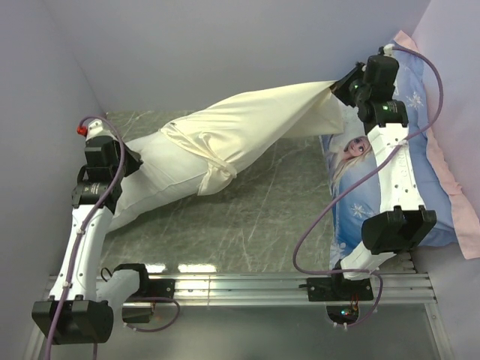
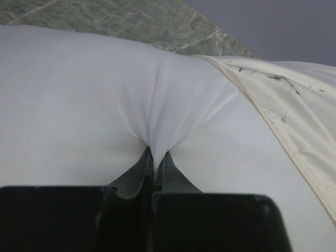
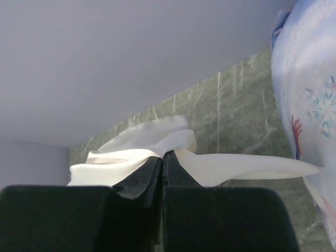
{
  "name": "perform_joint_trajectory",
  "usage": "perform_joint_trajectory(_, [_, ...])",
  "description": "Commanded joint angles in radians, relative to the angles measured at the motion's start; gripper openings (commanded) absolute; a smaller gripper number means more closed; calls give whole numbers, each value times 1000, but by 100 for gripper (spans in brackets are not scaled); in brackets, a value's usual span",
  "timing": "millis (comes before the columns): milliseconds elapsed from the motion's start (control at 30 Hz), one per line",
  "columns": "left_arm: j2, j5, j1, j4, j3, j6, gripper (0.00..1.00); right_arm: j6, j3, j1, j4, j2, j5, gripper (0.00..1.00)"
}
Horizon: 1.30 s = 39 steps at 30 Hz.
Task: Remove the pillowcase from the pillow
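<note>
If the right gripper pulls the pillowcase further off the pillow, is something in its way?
Likely no. The right gripper, shut on the pillowcase, is high above the edge of the blue printed pillow, which lies in that direction.

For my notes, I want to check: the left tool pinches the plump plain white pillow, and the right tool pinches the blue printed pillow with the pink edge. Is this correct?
The second part is wrong: the right tool pinches the thin cream fabric pillowcase, as the right wrist view shows. The left tool does pinch the plump plain white pillow.
</note>
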Motion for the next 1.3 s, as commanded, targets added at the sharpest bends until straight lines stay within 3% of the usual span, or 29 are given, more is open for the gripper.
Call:
perform_joint_trajectory(0, [-26, -130, 56, 59, -18, 14, 0, 28, 125, -96, 120, -64, 236, 0])
perform_joint_trajectory(267, [-22, -93, 92, 87, -67, -7, 0, 59, 326, -169, 57, -16, 210, 0])
perform_joint_trajectory(467, [-13, -70, 93, 105, -76, -32, 0, 75, 352, -183, 65, 2, 160, 0])
perform_joint_trajectory(600, [-29, -46, 93, 128, -88, -51, 0, 85, 309, -183, 121, -9, 18, 0])
perform_joint_trajectory(733, [-25, 22, 95, 166, -104, -81, 0, 31, 354, -96, 99, 44, -78, 0])
perform_joint_trajectory(1000, [-49, 62, 79, 179, -127, -96, 0, -116, 335, 168, 72, 149, -87, 0])
perform_joint_trajectory(1267, [-28, 82, 32, 211, -166, -104, 1, -147, 326, 251, 60, 277, -17, 0])
